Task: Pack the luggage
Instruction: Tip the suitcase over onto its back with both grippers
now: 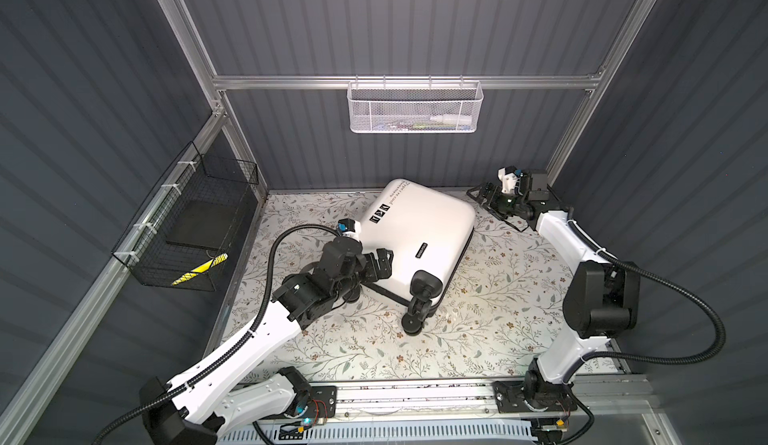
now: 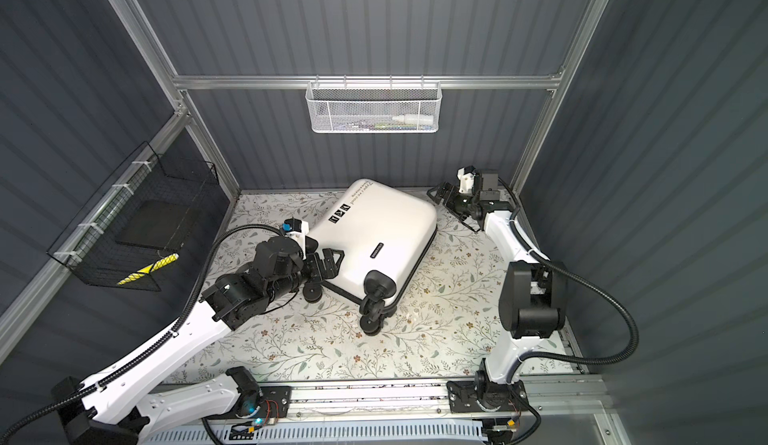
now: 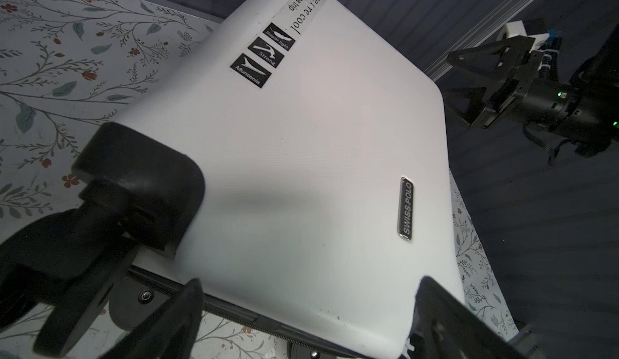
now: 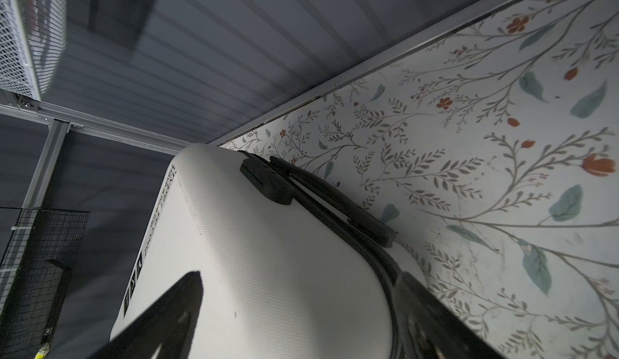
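Note:
The luggage [image 1: 419, 235] [image 2: 374, 231] is a white hard-shell suitcase lying flat and closed, turned diagonally on the floral table [image 1: 498, 310]. Its black wheels [image 1: 417, 310] point toward the front, and its black handle [image 4: 335, 199] lies along the far end. My left gripper [image 1: 380, 264] [image 2: 330, 262] [image 3: 310, 282] is open at the wheel end, with both jaws above the shell. My right gripper [image 1: 488, 204] [image 2: 446, 204] [image 4: 299, 277] is open just off the case's far right corner, holding nothing.
A white mesh basket [image 1: 413, 106] with small items hangs on the back wall. A black wire basket [image 1: 187, 231] on the left wall holds a dark flat thing and a yellow item. Ribbed walls close in three sides of the table.

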Robot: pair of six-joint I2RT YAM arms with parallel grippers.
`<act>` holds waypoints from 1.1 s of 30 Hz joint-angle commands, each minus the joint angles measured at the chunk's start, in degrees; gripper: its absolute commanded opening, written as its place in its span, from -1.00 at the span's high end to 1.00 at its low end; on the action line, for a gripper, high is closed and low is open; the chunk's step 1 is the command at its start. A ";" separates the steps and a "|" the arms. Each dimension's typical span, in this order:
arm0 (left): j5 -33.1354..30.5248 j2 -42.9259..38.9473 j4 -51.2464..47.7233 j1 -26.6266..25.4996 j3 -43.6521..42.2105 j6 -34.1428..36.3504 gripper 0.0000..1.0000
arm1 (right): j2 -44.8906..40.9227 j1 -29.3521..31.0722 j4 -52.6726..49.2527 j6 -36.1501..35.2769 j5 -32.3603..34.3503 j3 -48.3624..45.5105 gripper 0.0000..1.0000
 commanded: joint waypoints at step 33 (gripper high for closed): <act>19.29 10.86 7.10 14.39 1.28 2.83 -0.99 | -1.84 4.39 6.29 2.91 -15.05 -3.82 -0.67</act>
